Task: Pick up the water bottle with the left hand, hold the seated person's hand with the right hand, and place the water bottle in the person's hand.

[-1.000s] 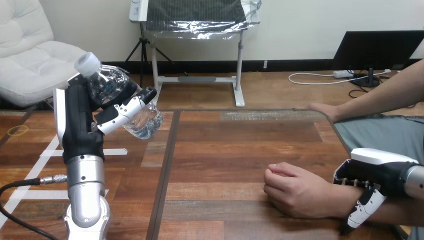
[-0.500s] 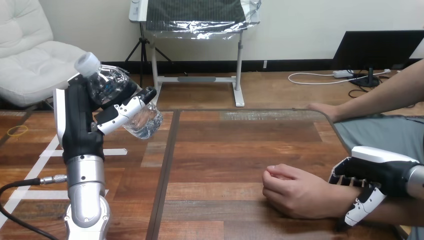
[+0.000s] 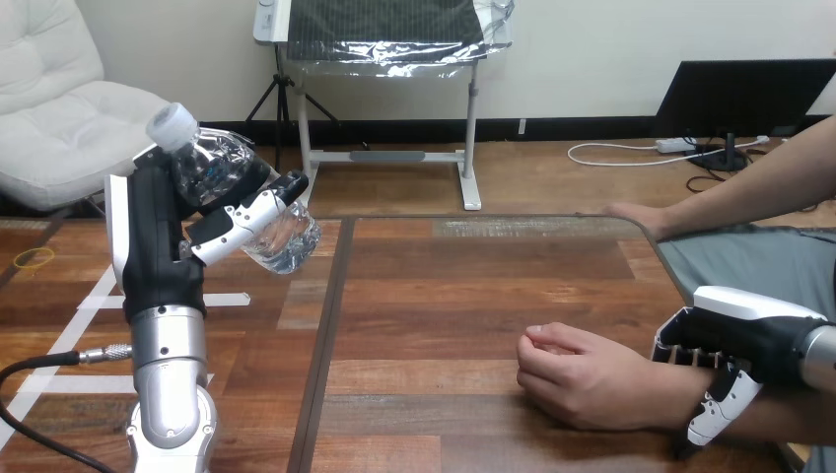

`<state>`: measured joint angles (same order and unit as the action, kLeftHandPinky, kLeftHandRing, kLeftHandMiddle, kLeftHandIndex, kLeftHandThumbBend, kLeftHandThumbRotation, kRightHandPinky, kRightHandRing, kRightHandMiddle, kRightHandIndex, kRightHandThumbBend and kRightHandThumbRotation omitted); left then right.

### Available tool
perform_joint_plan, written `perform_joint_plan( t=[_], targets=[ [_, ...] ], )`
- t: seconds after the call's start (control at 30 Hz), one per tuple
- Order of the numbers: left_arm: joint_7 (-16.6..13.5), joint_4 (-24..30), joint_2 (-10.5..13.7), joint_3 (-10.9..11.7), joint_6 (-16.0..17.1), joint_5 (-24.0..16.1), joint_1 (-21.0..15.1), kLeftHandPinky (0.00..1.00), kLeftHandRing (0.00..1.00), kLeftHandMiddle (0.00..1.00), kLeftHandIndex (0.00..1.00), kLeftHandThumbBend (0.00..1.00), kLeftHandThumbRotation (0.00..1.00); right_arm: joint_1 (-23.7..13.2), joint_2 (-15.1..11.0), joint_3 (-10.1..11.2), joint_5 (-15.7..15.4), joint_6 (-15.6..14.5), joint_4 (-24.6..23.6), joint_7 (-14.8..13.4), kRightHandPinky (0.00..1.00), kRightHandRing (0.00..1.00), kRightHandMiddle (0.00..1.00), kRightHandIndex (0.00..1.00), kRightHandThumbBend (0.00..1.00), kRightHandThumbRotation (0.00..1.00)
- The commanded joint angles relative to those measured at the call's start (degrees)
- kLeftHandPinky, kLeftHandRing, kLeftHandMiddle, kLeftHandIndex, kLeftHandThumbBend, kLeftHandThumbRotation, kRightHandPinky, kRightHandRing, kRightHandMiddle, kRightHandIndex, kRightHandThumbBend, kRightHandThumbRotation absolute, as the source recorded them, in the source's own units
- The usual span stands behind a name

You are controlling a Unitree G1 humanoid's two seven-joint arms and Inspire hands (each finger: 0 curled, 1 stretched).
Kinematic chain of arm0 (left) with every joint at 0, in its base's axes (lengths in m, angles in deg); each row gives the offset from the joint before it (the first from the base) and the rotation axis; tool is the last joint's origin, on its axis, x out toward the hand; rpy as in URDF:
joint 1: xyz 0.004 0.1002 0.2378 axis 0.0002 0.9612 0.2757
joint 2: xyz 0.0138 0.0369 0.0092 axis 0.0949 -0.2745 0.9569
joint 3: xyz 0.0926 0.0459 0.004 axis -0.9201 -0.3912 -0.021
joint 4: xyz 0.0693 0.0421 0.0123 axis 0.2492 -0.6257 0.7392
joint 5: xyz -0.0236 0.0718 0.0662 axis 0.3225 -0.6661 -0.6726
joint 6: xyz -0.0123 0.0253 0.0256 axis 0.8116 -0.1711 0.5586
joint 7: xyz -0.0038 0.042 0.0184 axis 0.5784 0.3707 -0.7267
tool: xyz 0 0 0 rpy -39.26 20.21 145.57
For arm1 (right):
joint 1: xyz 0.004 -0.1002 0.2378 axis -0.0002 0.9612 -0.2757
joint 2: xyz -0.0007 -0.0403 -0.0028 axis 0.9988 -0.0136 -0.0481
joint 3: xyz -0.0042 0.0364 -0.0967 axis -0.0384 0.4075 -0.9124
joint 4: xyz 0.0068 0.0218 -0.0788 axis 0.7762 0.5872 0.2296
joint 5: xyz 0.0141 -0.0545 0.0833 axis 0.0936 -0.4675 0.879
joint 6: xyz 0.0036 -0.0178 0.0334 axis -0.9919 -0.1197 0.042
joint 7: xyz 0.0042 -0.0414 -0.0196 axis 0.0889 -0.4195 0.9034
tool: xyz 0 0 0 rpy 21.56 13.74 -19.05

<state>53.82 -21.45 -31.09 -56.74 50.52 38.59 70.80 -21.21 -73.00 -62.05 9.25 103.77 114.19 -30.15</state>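
as right hand [image 3: 751, 340] clasps person's wrist [image 3: 666, 396], left hand [image 3: 163, 258] holds water bottle [image 3: 284, 241] aloft.

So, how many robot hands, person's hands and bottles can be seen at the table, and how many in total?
Robot hands: 2 (left hand, right hand)
Person's hands: 2 (near hand, far hand)
Water bottle: 1
Total: 5

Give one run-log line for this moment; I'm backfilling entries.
left hand: shut on water bottle, raised, tilted | right hand: curled round person's wrist | person's near hand: fisted on table
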Motion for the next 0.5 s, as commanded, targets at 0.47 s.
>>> perform_joint_plan(
  t=[0.47],
  targets=[
    [0.26, 2.72, 0.41, 0.12, 1.20, 0.43, -5.57, 0.25, 0.31, 0.38, 0.41, 0.62, 0.00, 0.66, 2.21, -0.60, 0.22, 0.48, -0.04, -1.06, 0.25, 0.31, 0.39, 0.41, 0.84, 0.00]
  ],
)
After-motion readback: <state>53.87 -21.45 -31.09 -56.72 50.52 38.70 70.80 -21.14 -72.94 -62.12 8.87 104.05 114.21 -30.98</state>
